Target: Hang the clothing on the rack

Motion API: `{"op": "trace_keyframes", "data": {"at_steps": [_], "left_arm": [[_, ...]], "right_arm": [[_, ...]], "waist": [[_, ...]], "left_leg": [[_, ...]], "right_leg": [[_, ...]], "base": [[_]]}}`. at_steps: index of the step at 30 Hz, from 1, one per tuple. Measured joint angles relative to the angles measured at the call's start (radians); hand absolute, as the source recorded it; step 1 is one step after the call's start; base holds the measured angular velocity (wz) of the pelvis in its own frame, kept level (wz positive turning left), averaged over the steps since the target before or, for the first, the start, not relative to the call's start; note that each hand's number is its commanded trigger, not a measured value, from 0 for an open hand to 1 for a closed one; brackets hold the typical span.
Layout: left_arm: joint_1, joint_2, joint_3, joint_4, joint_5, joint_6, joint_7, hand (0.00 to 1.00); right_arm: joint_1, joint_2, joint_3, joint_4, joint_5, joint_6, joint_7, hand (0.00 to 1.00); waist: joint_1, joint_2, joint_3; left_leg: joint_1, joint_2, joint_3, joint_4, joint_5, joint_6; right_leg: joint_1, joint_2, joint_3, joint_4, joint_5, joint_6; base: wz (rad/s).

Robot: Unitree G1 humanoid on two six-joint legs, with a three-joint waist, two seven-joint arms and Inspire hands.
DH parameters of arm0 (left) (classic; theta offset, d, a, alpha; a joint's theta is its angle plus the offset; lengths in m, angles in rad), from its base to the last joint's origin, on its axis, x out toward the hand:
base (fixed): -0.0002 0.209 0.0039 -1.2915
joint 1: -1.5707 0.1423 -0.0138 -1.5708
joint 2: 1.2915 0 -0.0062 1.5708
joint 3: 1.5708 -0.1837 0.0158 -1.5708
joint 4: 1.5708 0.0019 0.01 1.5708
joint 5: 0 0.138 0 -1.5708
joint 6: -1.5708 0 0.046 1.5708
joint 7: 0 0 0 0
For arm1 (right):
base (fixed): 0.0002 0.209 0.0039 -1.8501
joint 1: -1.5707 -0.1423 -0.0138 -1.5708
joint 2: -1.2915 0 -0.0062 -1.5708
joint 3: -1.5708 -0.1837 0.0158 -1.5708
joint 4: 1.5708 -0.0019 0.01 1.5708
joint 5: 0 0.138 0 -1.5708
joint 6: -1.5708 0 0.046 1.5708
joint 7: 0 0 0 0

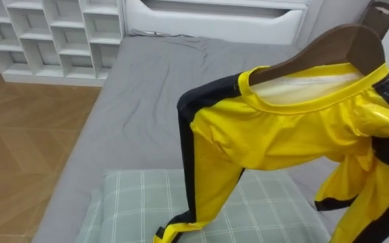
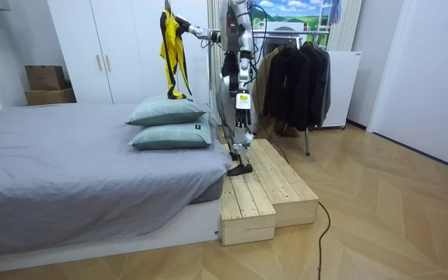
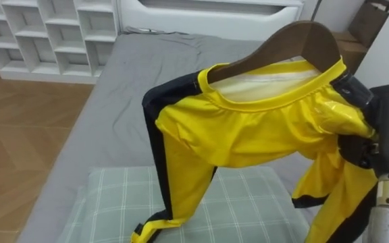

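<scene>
While the robot stands on the wooden platform point(image 2: 259, 187) at the foot edge of the bed point(image 3: 107, 115), its right hand point(image 3: 363, 148) is stretched out over the pillows. The dark fingers of this hand are curled tight round the yellow cloth at the right end of a brown wooden hanger point(image 3: 296, 37). A yellow garment with black stripes point(image 3: 248, 135) sits with its neck opening on that hanger. It is in the air above the bed, and 2 long parts drop down toward the checked green pillow point(image 3: 248, 202) at the near edge. In the room view, 2 pillows are stacked there. The left hand point(image 2: 242, 105) hangs beside the body, and it is open. A clothes rack with dark coats point(image 2: 294, 74) stands behind the robot, and a white shelf unit point(image 1: 53, 34) stands beyond the bed's far corner.
</scene>
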Motion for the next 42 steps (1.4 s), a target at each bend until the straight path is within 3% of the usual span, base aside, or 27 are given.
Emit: {"op": "trace_keyframes", "data": {"at_steps": [8,15,17,18,21,23,25,27,29,33,35,36,37,38,39,40,42], "left_arm": [[-0.002,-0.009,0.0,0.017,-0.003,0.001,0.0,0.0],[-0.007,-0.003,-0.04,0.024,-0.001,-0.001,0.0,0.0],[-0.013,-0.002,-0.046,0.024,-0.001,-0.003,0.0,0.0],[-0.015,0.0,-0.046,0.025,0.001,-0.006,0.0,0.0],[-0.027,0.007,-0.045,0.024,-0.003,-0.006,0.0,0.0],[-0.029,0.013,-0.034,0.028,-0.002,-0.006,0.0,0.0],[-0.034,0.022,-0.019,0.028,-0.004,-0.005,0.002,0.0],[-0.049,0.031,-0.02,0.026,-0.004,-0.003,0.002,0.0],[-0.077,0.043,-0.023,0.023,-0.004,-0.002,0.002,0.0],[-0.124,0.055,-0.055,0.022,0.002,0.001,0.027,0.0],[-0.127,0.059,-0.073,0.021,0.007,0.012,0.029,0.0],[-0.126,0.066,-0.085,0.023,0.007,0.027,0.03,0.0],[-0.125,0.071,-0.093,0.024,0.007,0.043,0.035,0.0],[-0.118,0.071,-0.093,0.027,0.007,0.053,0.039,0.0],[-0.104,0.071,-0.094,0.03,0.005,0.074,0.04,0.0],[-0.094,0.079,-0.095,0.03,0.007,0.089,0.038,0.0],[-0.093,0.092,-0.098,0.03,0.008,0.102,0.038,0.0]], "right_arm": [[0.001,0.002,0.0,-0.009,0.02,0.0,0.007,1.0],[0.042,0.003,0.001,-0.008,0.013,-0.001,0.007,1.0],[0.063,0.003,0.001,-0.006,0.019,-0.001,0.013,1.0],[0.064,0.003,0.001,0.002,0.021,-0.004,0.024,1.0],[0.077,0.003,0.001,0.037,0.02,-0.006,0.028,1.0],[0.085,0.006,0.007,0.039,0.002,-0.007,0.037,1.0],[0.08,0.006,0.009,0.064,-0.033,-0.011,0.039,1.0],[0.079,0.006,0.009,0.075,-0.053,-0.01,0.044,1.0],[0.079,0.007,0.01,0.081,-0.053,-0.01,0.05,1.0],[0.078,0.008,0.023,0.083,-0.052,-0.01,0.068,1.0],[0.079,0.014,0.043,0.083,-0.047,-0.01,0.082,1.0],[0.079,0.024,0.057,0.083,-0.048,-0.011,0.09,1.0],[0.079,0.031,0.074,0.083,-0.052,-0.012,0.094,1.0],[0.078,0.03,0.078,0.082,-0.052,-0.016,0.095,1.0],[0.07,0.03,0.079,0.074,-0.051,-0.019,0.095,1.0],[0.067,0.03,0.078,0.061,-0.051,-0.016,0.093,1.0],[0.051,0.03,0.087,0.048,-0.04,-0.013,0.093,1.0]], "waist": [[0.0,-0.008,-0.004],[-0.003,-0.003,0.0038],[-0.003,-0.006,0.0053],[-0.005,-0.005,0.0113],[-0.002,-0.003,0.0135],[0.01,0.001,0.0159],[0.043,0.007,0.0167],[0.047,0.012,0.0201],[0.025,0.018,0.0232],[-0.008,0.02,0.0144],[-0.023,0.014,0.0099],[-0.032,-0.001,0.008],[-0.034,-0.022,0.0062],[-0.031,-0.023,0.0035],[-0.03,-0.017,0.0066],[-0.044,-0.012,0.0058],[-0.054,-0.017,0.0069]], "left_leg": [[0.002,-0.002,-0.001,0.0,0.0,0.0],[0.004,0.0,0.008,0.004,-0.004,0.001],[0.005,0.003,0.023,0.008,-0.008,0.001],[0.005,0.008,0.047,0.013,-0.013,0.001],[0.011,0.019,0.119,0.015,-0.027,-0.003],[0.021,0.032,0.195,0.018,-0.04,-0.008],[0.042,0.049,0.32,0.022,-0.063,-0.018],[0.054,0.05,0.386,0.029,-0.078,-0.021],[0.054,0.054,0.428,0.038,-0.093,-0.021],[0.08,0.065,0.517,0.061,-0.115,-0.034],[0.094,0.086,0.559,0.105,-0.136,-0.049],[0.09,0.109,0.582,0.183,-0.147,-0.056],[0.069,0.14,0.583,0.317,-0.147,-0.056],[0.053,0.16,0.578,0.388,-0.147,-0.056],[0.035,0.205,0.564,0.503,-0.141,-0.055],[0.019,0.224,0.545,0.559,-0.129,-0.061],[0.004,0.22,0.537,0.57,-0.109,-0.062]], "right_leg": [[0.001,-0.003,0.001,0.002,-0.001,0.001],[-0.003,0.0,0.016,0.003,-0.001,0.001],[-0.018,0.003,0.028,0.011,-0.001,0.001],[-0.032,0.004,0.035,0.02,-0.001,0.0],[-0.07,0.017,0.061,0.049,0.0,-0.002],[-0.104,0.018,0.004,0.076,0.006,-0.012],[-0.135,-0.008,-0.211,0.091,0.025,-0.046],[-0.148,-0.018,-0.292,0.099,0.03,-0.067],[-0.157,-0.014,-0.288,0.106,0.029,-0.072],[-0.16,0.006,-0.28,0.11,0.029,-0.082],[-0.151,0.019,-0.278,0.12,0.019,-0.097],[-0.157,0.02,-0.266,0.14,0.004,-0.104],[-0.153,0.023,-0.249,0.148,-0.011,-0.112],[-0.148,0.027,-0.232,0.149,-0.017,-0.112],[-0.137,0.043,-0.197,0.154,-0.023,-0.122],[-0.139,0.059,-0.162,0.157,-0.025,-0.126],[-0.162,0.079,-0.104,0.154,-0.016,-0.139]], "base": [[0.0],[-0.03],[-0.25],[-0.49],[-0.7],[-1.25],[-1.63],[-1.16],[-0.7],[-0.6],[-0.66],[-0.74],[-0.83],[-0.95],[-0.82],[-0.64],[-0.78]]}}
